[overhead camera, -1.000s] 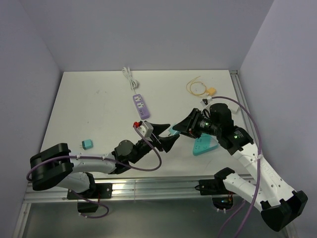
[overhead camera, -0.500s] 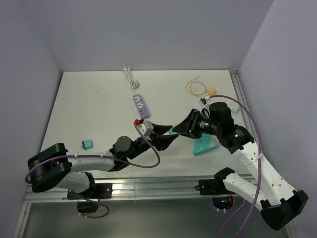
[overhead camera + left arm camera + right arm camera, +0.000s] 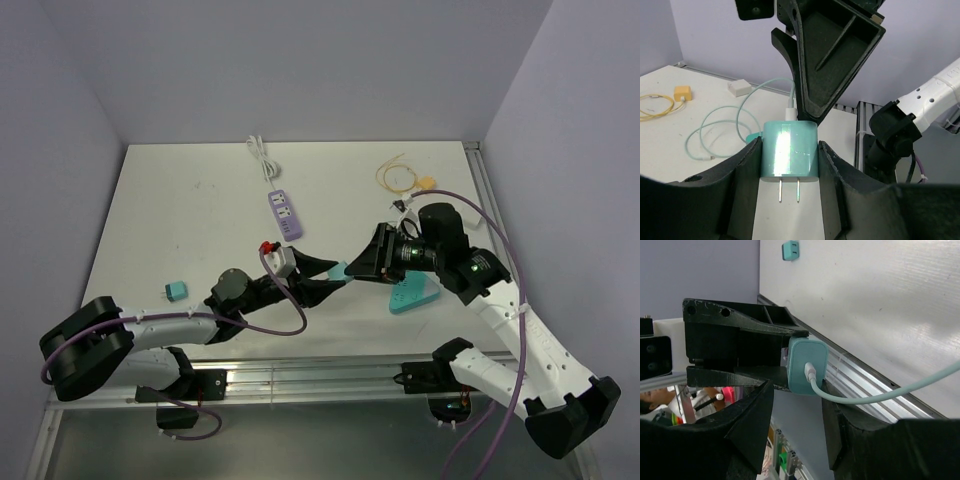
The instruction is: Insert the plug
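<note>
My left claw is clamped on the teal plug, prongs pointing back toward my palm, not free for the power strip at 11 o'clock. My right claw straddles it; grip undeterminable.

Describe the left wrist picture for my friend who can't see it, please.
A teal charger with two metal prongs pointing back toward the camera sits clamped between the black fingers of the left gripper. The right gripper hangs close above it, and a pale green cable loops across the white table behind.
</note>
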`<state>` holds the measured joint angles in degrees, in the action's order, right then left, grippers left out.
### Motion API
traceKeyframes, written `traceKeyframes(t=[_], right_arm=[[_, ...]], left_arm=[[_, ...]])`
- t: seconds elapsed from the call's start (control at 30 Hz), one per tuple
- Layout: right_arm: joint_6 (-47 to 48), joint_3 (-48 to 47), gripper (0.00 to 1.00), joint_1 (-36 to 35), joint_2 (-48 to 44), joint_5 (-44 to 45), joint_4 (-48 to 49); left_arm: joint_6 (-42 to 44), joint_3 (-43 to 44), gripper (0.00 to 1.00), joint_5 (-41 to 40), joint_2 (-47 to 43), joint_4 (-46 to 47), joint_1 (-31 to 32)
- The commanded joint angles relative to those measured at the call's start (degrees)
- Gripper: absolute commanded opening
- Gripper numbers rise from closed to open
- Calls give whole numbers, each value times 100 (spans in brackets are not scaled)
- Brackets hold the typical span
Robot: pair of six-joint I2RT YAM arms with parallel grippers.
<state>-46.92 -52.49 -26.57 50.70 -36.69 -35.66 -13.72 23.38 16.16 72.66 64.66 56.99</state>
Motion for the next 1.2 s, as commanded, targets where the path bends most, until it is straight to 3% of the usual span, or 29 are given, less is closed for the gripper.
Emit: traceKeyframes(t=[0.0, 0.53, 0.87, 0.9, 1.03, 1.07, 1.1, 1.13, 1.17], right_arm=[[156, -165, 50, 29, 80, -295, 33], [262, -86, 52, 29, 511, -365, 6], [341, -121, 46, 29, 810, -830, 129], [341, -112, 42, 29, 836, -857, 147], [192, 98, 0, 29, 898, -1340, 489], [209, 99, 0, 20, 898, -1341, 516], [279, 72, 0, 29, 898, -1271, 368], [488, -58, 0, 20, 898, -949, 210], [638, -138, 0, 37, 915, -719, 52]], left_arm=[[185, 44, 0, 493, -182, 169, -48], [326, 150, 0, 677, -235, 125, -57], [361, 211, 0, 976, -147, 143, -57], [361, 229, 0, 1003, -138, 152, -57], [194, 334, 0, 846, -103, -40, -57], [98, 447, 5, 479, -112, -381, -57], [-25, 501, 18, 284, -138, -541, -74], [-322, 536, 49, -22, -182, -647, -92], [-490, 536, 58, -269, -235, -761, -100]])
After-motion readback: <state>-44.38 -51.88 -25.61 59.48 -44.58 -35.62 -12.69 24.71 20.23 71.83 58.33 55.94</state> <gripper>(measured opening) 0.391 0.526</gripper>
